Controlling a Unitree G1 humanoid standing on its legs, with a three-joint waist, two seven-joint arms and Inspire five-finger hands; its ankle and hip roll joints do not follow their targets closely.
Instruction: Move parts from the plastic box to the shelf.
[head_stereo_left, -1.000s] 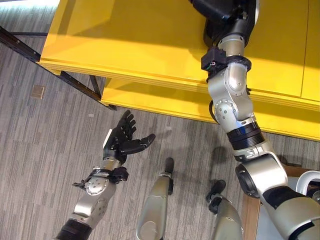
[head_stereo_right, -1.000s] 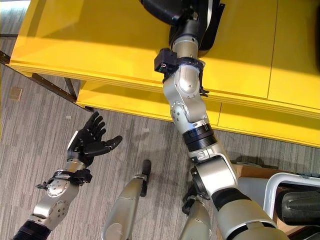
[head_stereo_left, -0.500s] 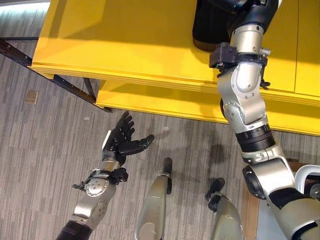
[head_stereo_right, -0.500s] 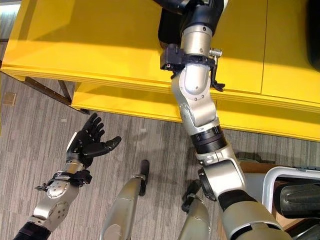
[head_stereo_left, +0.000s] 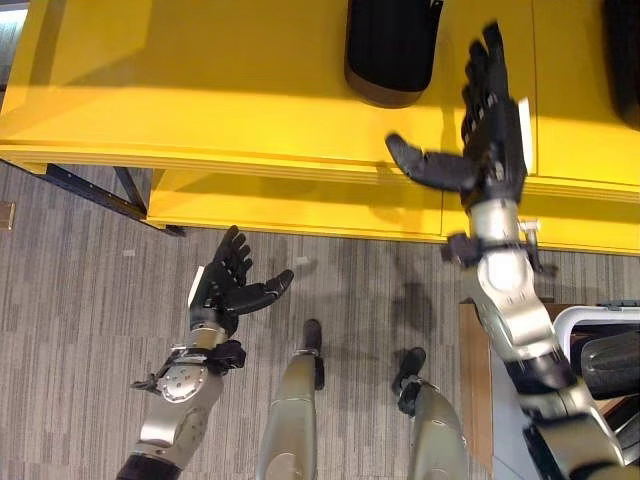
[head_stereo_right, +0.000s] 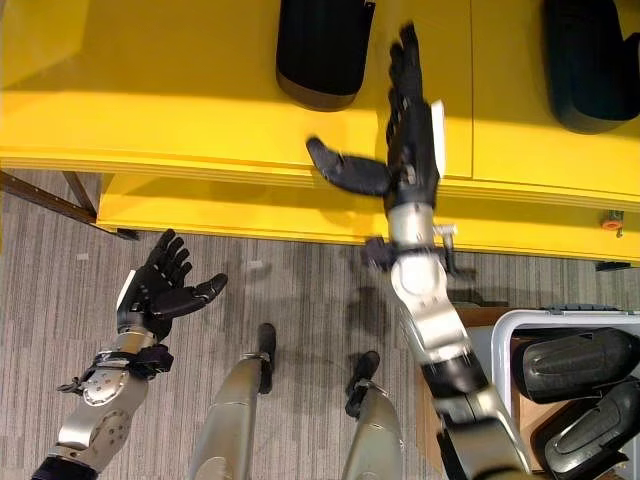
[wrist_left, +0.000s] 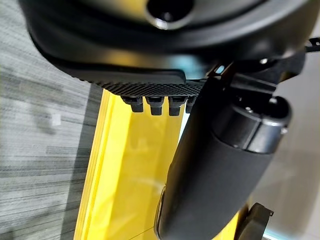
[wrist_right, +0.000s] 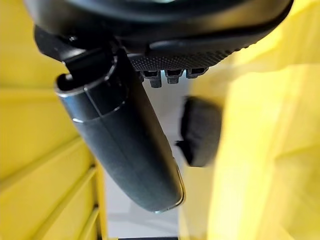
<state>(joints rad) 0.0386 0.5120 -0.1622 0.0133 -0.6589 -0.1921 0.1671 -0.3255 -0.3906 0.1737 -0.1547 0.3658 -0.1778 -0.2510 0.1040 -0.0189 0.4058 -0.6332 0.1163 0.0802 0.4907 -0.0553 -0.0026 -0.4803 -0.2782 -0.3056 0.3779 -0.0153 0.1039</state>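
We find both hands empty: right hand (head_stereo_left: 490, 120) spread over the shelf (head_stereo_left: 200, 90), apparently clear of the part (head_stereo_left: 390, 50) at 11 o'clock; left hand (head_stereo_left: 225, 285) open above the floor

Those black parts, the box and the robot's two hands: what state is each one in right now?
Black part on shelf: lying on the yellow shelf, not held.
Second black part: lying further right on the shelf.
Plastic box: open, black parts inside.
Right hand: open, empty, over the shelf.
Left hand: open, empty, above the floor.
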